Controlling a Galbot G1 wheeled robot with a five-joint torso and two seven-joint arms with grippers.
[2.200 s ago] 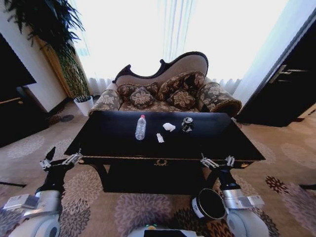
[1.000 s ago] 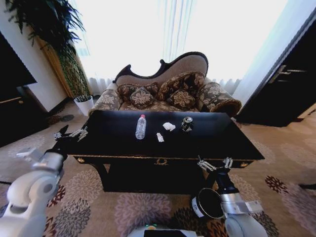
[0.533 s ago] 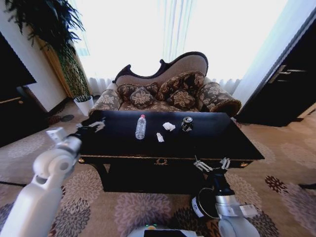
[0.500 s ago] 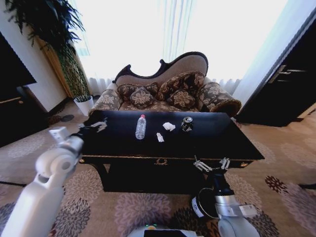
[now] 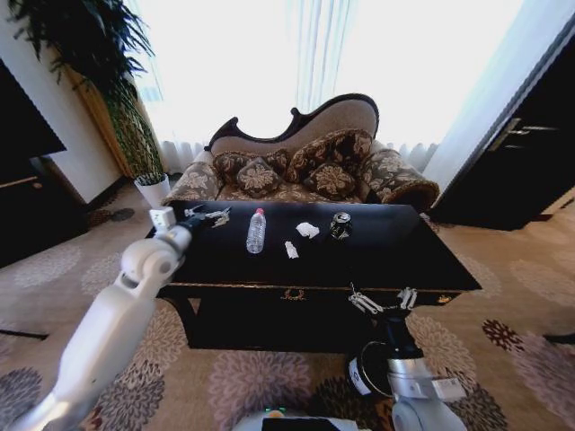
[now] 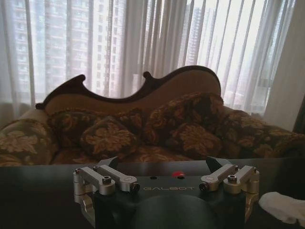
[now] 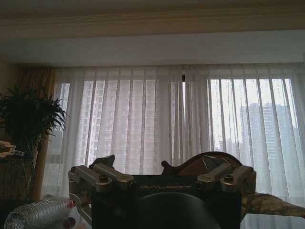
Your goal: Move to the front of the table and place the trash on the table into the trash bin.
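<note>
Trash is lying untouched at centre frame on the table (image 5: 395,256): paper scrap (image 5: 291,250), white wad (image 5: 307,231), dark can (image 5: 340,225), none binned. Left gripper (image 5: 213,215), fingers apart, is hovering upper left of them; right gripper (image 5: 382,300), also spread, is waiting lower right above the trash bin (image 5: 367,373). "GALBOT" is showing on both wrist housings.

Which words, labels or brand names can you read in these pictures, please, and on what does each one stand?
"GALBOT": on the dark body of the left tool, between its open fingers, over the table.
"GALBOT": on the body of the right tool, open, low at the table's front edge.
Water bottle label: too small to read.
Drink can print: too small to read.
Gold emblem on the table's apron: an ornament, no lettering legible.
</note>
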